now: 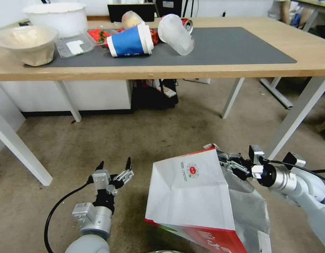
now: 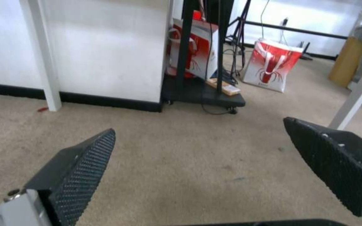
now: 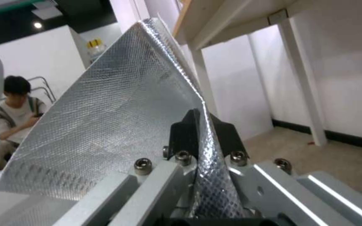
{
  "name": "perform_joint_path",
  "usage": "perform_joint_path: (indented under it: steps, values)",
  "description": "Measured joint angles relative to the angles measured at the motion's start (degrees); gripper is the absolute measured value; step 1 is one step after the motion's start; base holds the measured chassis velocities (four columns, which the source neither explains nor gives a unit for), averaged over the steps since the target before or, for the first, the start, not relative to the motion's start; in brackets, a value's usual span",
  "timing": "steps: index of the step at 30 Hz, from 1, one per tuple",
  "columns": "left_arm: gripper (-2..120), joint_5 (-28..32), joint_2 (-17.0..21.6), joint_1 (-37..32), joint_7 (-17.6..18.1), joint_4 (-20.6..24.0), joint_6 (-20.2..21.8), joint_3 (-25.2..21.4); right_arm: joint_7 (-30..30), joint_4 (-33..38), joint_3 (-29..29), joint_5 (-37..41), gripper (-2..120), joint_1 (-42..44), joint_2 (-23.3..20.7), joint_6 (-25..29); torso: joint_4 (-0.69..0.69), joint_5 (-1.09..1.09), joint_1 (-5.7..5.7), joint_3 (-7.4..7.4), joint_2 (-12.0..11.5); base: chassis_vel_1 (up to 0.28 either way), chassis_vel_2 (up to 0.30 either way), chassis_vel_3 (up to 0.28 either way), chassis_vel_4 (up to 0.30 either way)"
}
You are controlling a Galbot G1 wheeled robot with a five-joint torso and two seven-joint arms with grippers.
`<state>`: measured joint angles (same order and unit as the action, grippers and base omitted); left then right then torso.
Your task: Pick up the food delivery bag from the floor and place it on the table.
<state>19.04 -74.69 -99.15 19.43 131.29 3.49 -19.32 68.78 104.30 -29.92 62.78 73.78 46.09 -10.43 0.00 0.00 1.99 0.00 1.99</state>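
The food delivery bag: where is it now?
Head view: the food delivery bag is low and right, over the floor before the table, its rim clamped by the right pincer.

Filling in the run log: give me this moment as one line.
right gripper: shut on food delivery bag rim, foil between fingers | left gripper: open, empty, over floor | table: bag not on it

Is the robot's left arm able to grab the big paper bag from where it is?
Probably yes. The left gripper is open and holds nothing, with bare floor between it and the bag just beside it. The right gripper already pinches the bag's top edge.
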Motion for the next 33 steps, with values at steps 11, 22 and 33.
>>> perform_joint_path:
  steps: [11, 22, 33]
  values:
    - [100, -0.1, -0.2, -0.2, 0.4, 0.5, -0.1, -0.2, 1.0, 1.6, 0.2, -0.6, 0, 1.5, 2.3, -0.3, 0.00, 0.00, 0.00, 0.00, 0.0, 0.000, 0.000, 0.000, 0.000]
    - [100, -0.3, -0.6, -0.5, 0.6, 0.6, -1.4, 0.1, 1.6, 3.1, 0.3, -0.8, 0, 1.9, 2.3, -0.7, 0.00, 0.00, 0.00, 0.00, 0.0, 0.000, 0.000, 0.000, 0.000]
    - [100, -0.4, -0.3, -0.8, 0.8, 1.3, -1.5, 0.2, 1.3, 5.0, 0.1, -2.2, 0, 3.3, 2.6, -0.3, 0.00, 0.00, 0.00, 0.08, 0.1, 0.000, 0.000, 0.000, 0.000]
